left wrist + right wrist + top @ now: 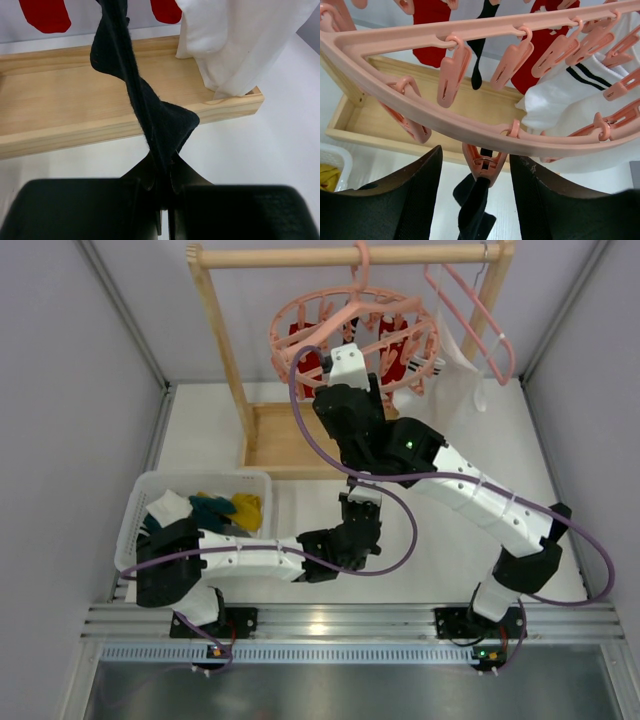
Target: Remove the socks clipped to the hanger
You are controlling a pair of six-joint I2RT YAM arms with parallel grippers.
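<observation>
Pinching the black sock are left fingers; spread right fingers flank its clip

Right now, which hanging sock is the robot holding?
The black sock on the ring's near clip, pinched in the left gripper; the other black one, the red socks and the white striped sock hang free.

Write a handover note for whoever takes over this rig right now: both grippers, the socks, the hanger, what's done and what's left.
Left gripper: shut on the lower end of a black sock, which stretches up toward the hanger.
Right gripper: open, jaws either side of the clip holding that sock.
Done: some socks lie in the basket.
Left: free this black sock, then unclip the red socks, the striped white sock and a second black one.
</observation>
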